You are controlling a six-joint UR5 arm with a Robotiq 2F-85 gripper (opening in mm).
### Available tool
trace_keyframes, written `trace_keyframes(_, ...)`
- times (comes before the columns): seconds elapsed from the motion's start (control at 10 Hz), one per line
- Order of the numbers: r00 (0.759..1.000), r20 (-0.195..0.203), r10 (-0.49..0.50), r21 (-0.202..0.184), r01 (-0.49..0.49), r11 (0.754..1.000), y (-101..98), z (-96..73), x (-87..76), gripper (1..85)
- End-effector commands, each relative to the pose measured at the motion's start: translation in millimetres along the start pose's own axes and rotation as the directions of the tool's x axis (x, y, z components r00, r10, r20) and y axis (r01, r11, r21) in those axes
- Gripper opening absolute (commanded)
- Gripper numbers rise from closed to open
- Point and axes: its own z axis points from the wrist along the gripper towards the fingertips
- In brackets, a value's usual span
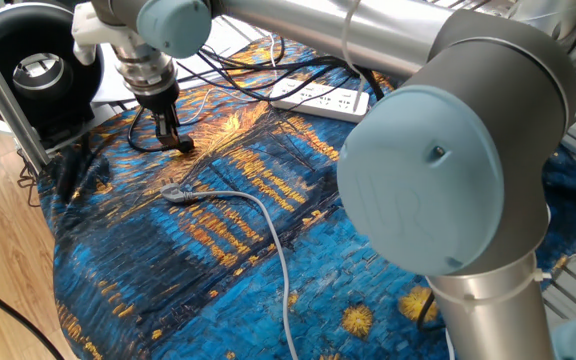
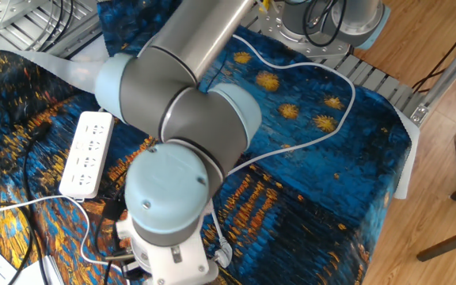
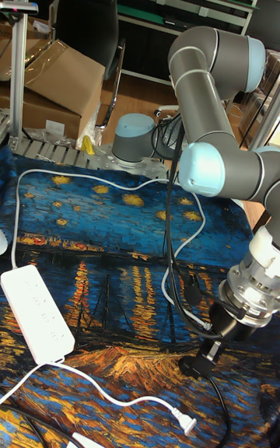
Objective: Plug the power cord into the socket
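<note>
Gripper (image 1: 171, 131) is low over the black plug (image 1: 182, 145) of the power cord (image 3: 221, 405), fingers straddling or pinching the plug. We cannot tell if they are pressed shut on it, since the gap cannot be read.

We judge the step in hand is grasping the plug. To do it well we want the fingers square on the plug body, not on the thin cable, with the prongs kept in a known orientation so they line up with the outlet holes later. Then lift clear of the loose cables before travelling.

Going near to far in one fixed view: the grey-white cable (image 1: 268, 240) with silvery tip lies in front, then the plug at the gripper, then the white power strip (image 1: 320, 100) well apart behind, on the patterned cloth over the surface (image 1: 168, 270).

The other fixed view hides the gripper behind the arm's wrist but shows the strip (image 2: 87, 154) from above, outlet rows readable. The tall fixed view shows the plug (image 3: 194, 366) dark below the gripper (image 3: 208, 353) and the strip (image 3: 37, 325) far to the side.
</note>
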Motion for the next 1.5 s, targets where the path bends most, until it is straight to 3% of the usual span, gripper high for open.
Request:
trace_keyframes(0.0, 1.000, 0.003, -0.002, -0.013, 0.002, 1.000, 6.7, 3.2, -3.0, 45.0)
trace_keyframes(0.1, 1.000, -0.006, -0.005, -0.007, 0.005, 1.000, 5.5, 3.1, -0.8, 45.0)
trace_keyframes(0.3, 0.999, -0.050, -0.017, 0.042, 0.019, 0.999, -4.2, 5.5, 6.7, 45.0)
trace_keyframes(1.1, 0.998, -0.053, -0.018, 0.019, 0.019, 1.000, 5.0, 4.4, 3.8, 44.7)
trace_keyframes(1.4, 0.997, -0.075, -0.010, 0.030, 0.012, 0.999, 8.7, 4.8, 2.0, 43.7)
